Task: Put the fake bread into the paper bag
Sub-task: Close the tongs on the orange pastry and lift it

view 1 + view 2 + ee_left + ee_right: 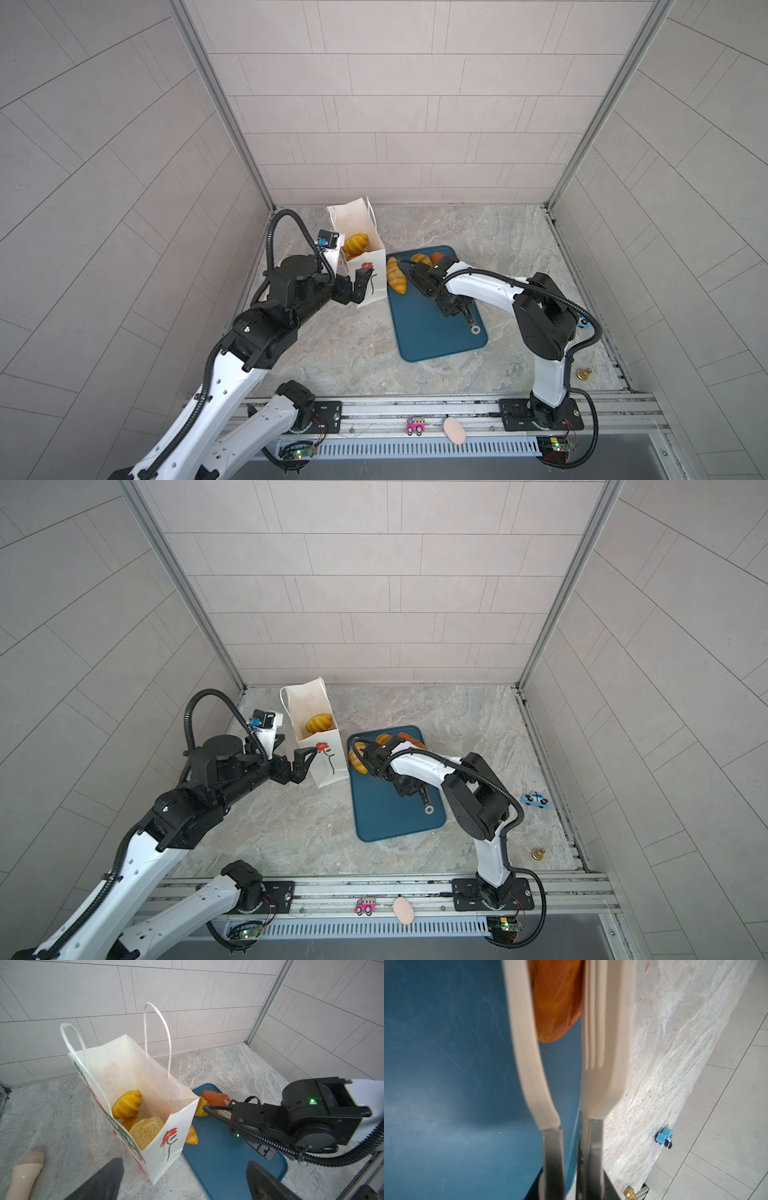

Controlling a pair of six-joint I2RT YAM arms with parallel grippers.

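- The orange-brown loaf (556,1001), smooth and glossy, sits at the far end of the blue tray (436,336). It is pinched between the two pale beige tips of the tongs (604,1043), and one tip is slotted like a fork.
- My right jaws are closed on the tongs' grey metal handles, pressing them nearly together. The close view is blurred, so I cannot tell whether the loaf is clear of the tray.
- A long striped croissant (397,276) and a shorter croissant (422,259), both golden and shiny, lie near the loaf on the same tray.
- The paper bag (124,1068) is matte white with thin cord handles and a red flower on its face. It stands upright on the marbled grey counter (332,353), just beside the tray.
- Inside the bag lie a ribbed yellow roll (126,1104) and a pale, speckled round bun (145,1130).
- My left jaws stand wide apart and hold nothing. The bag's near corner sits between my dark fingers (99,1180).
- My right arm bends low over the tray with the elbow raised. My left arm stretches forward with the forearm roughly level.
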